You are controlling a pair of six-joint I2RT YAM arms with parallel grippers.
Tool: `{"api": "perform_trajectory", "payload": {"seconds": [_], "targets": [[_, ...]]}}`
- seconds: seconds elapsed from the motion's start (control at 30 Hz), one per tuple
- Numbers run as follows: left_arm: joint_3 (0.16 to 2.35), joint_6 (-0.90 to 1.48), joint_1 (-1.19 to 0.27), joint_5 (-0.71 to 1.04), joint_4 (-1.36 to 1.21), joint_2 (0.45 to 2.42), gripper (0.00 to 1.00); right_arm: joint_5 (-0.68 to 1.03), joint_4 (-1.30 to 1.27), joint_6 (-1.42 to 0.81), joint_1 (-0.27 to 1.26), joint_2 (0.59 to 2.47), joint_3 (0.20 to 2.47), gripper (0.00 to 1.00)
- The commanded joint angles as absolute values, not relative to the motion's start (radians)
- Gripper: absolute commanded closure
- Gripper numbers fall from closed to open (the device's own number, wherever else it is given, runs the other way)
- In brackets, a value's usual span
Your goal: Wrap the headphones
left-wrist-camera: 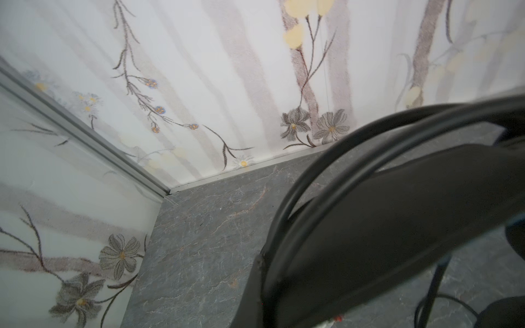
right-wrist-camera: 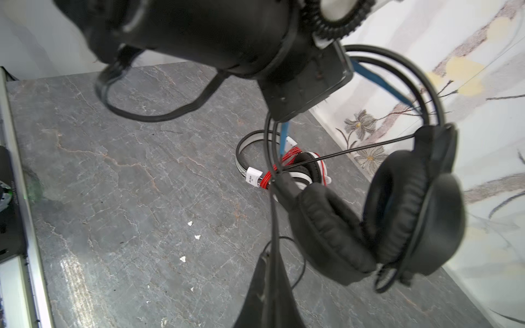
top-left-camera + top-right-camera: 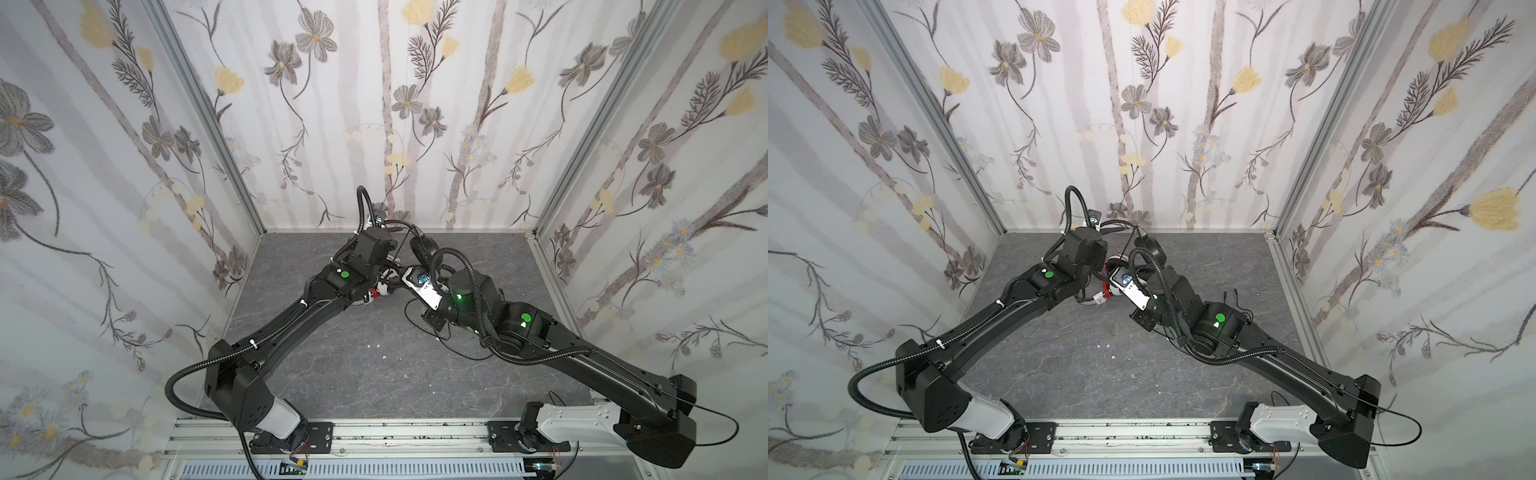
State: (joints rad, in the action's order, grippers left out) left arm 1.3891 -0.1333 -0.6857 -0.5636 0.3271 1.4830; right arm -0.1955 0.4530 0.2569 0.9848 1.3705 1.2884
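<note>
Black headset (image 2: 397, 204): near back wall (image 3: 374, 124), headband clamped by left pincer (image 2: 309, 85), cord (image 2: 273, 221) pinched by right pincer (image 2: 268, 264). White headset (image 2: 301, 179): on open table (image 2: 127, 184), clear only in right wrist view.

Grey table (image 2: 127, 184), white headset (image 2: 308, 170), white specks (image 2: 189, 223)

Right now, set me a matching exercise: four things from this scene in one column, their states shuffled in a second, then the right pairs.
1 white headphones
2 black headphones
3 black cord
4 white crumbs

A hanging from the left end effector
B lying on the table, red cord wound round it
C scattered on the bare table
D pinched in the right end effector

Pairs: 1-B, 2-A, 3-D, 4-C
</note>
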Motion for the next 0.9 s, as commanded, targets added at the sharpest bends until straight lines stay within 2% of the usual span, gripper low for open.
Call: {"api": "perform_trajectory", "payload": {"seconds": [0.0, 0.33, 0.6, 0.87], "targets": [[1.346, -0.267, -0.687, -0.397, 0.365, 1.434, 1.00, -0.232, 0.462, 0.312, 0.963, 1.385, 1.330, 1.00], [1.312, -0.309, -0.705, -0.123, 0.607, 1.295, 1.00, -0.304, 0.489, 0.377, 0.911, 1.422, 1.369, 0.99], [1.363, -0.272, -0.717, -0.039, 0.695, 1.264, 1.00, -0.333, 0.486, 0.418, 0.881, 1.420, 1.357, 0.95], [1.399, -0.264, -0.723, -0.026, 0.723, 1.264, 1.00, -0.396, 0.486, 0.476, 0.876, 1.411, 1.335, 0.91]]}}
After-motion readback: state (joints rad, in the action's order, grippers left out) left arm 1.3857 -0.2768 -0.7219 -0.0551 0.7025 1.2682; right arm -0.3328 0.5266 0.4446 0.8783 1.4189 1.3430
